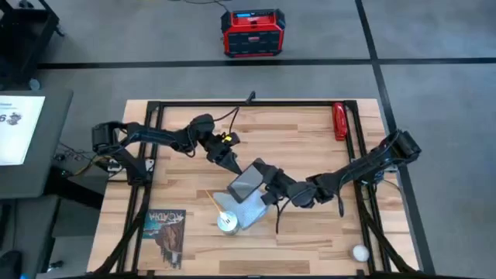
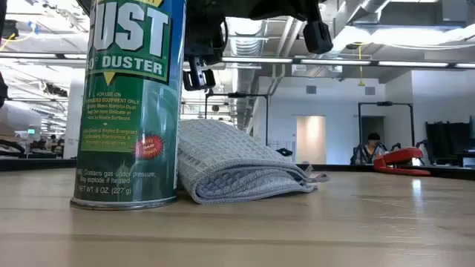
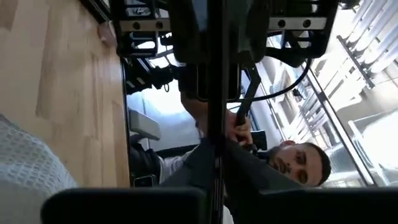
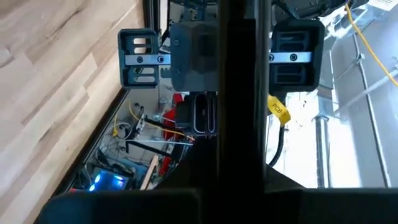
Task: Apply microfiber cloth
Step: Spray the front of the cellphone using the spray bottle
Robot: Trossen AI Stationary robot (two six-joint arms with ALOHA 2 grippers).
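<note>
Duster can, booklet, red stapler, perhaps a ball.

You see two dark, slender jointed arms; the left arm carries black cables and a yellow tag.

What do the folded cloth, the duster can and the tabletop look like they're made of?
The microfiber cloth looks like soft woven fabric, pale blue-grey, with a fine waffle texture and limp stacked folds. The duster can appears to be metal: glossy printed green wall, bright rolled rim at its base. The table looks like light wood planks, with visible grain and a smooth, slightly shiny finish.
</note>
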